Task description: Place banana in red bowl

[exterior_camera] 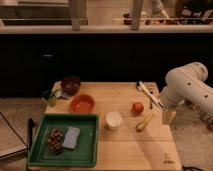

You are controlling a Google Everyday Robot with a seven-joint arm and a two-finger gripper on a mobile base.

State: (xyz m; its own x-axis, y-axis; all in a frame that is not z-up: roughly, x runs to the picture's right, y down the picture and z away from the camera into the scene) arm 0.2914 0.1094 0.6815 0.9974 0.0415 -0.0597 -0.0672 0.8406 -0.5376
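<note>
Though near the table edge [171,137], the hand [168,117] hovers beside the banana [144,122].

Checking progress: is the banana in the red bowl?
Out: the banana lies on the table by the gripper, right of the white cup, apart from the red bowl.

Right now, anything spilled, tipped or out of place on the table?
Nothing stands out. The banana lies flat on the table, right of the cup. The red bowl and cup sit upright, with no spill visible. The hand hangs near the table's right edge, just right of the banana.
</note>
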